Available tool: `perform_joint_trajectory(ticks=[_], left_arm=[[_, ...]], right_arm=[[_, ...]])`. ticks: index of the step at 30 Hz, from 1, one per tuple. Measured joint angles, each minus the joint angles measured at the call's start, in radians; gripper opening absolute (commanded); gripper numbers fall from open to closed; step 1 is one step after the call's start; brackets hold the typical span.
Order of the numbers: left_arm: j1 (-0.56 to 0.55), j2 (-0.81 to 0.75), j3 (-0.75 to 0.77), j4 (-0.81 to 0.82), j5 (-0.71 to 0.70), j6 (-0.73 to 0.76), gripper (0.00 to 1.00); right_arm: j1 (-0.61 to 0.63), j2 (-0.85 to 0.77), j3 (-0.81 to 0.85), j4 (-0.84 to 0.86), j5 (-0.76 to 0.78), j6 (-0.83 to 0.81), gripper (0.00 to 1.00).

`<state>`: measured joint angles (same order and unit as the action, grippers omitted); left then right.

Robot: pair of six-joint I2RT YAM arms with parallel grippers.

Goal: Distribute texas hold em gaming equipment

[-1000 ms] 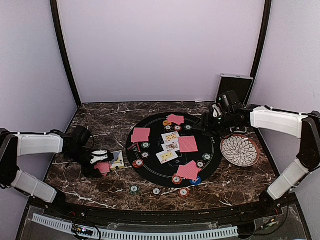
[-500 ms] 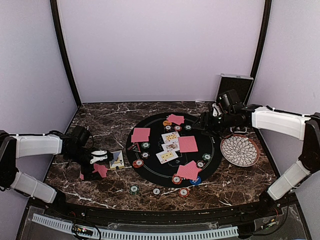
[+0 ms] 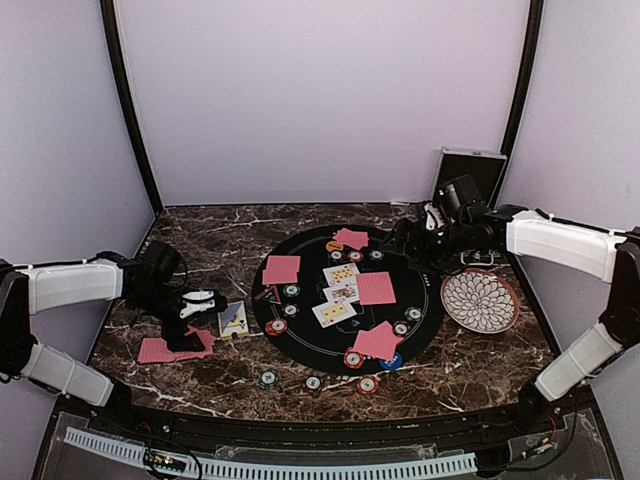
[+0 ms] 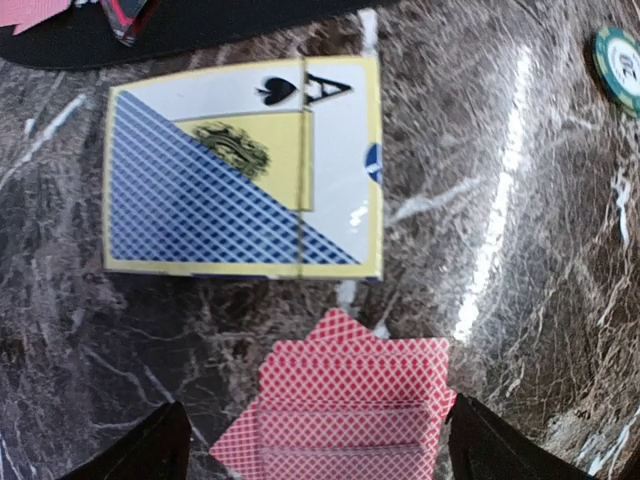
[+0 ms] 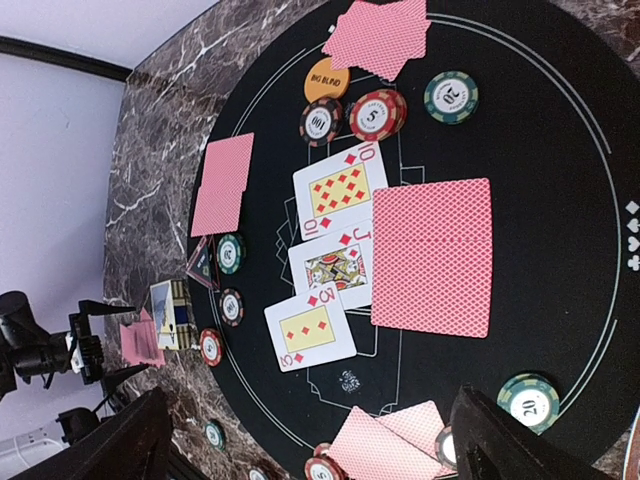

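My left gripper (image 3: 195, 320) hangs open over the marble at the left, and a small fan of red-backed cards (image 4: 345, 410) lies flat on the stone between its fingertips (image 4: 320, 455). My right gripper (image 3: 410, 243) stands open and empty above the far right of the black round mat (image 3: 310, 345). On the mat lie face-up diamonds (image 5: 340, 265), a red-backed stack (image 5: 432, 255), red-backed pairs (image 5: 380, 35), striped chips (image 5: 373, 113) and an orange button (image 5: 325, 78). A blue button (image 3: 392, 361) sits at the mat's near edge.
A blue and yellow card box (image 4: 245, 180) lies just beyond the dropped cards. A white patterned plate (image 3: 480, 300) sits right of the mat, a silver-edged case (image 3: 470, 170) leans at the back right. Three chips (image 3: 313, 382) lie on the marble near the front edge.
The left gripper opened and let go of the red-backed cards, which now lie on the marble beneath it. The right gripper's jaws opened wider.
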<state>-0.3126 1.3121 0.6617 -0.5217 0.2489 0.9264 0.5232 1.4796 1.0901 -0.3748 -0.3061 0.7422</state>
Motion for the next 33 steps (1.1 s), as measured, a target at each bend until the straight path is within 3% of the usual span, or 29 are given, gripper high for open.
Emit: perform_joint_trajectory(ticks=[8,13,20,27,33], left_arm=[[0.003,-0.01,0.125,-0.043,-0.039,-0.079,0.99],[0.06,-0.004,0.196,-0.014,-0.101,-0.181,0.99],[0.202,0.016,0.236,0.193,-0.161,-0.363,0.99],[0.281,0.125,0.237,0.399,-0.155,-0.525,0.98],[0.304,0.186,0.129,0.642,-0.103,-0.645,0.99]], right_arm=[[0.0,-0.054,0.018,-0.061,0.114,-0.054,0.99],[-0.01,-0.133,0.016,-0.067,0.252,-0.089,0.99],[-0.082,-0.23,-0.058,-0.001,0.493,-0.138,0.98],[-0.101,-0.33,-0.36,0.271,0.825,-0.269,0.99],[-0.184,-0.296,-0.482,0.441,0.974,-0.306,0.99]])
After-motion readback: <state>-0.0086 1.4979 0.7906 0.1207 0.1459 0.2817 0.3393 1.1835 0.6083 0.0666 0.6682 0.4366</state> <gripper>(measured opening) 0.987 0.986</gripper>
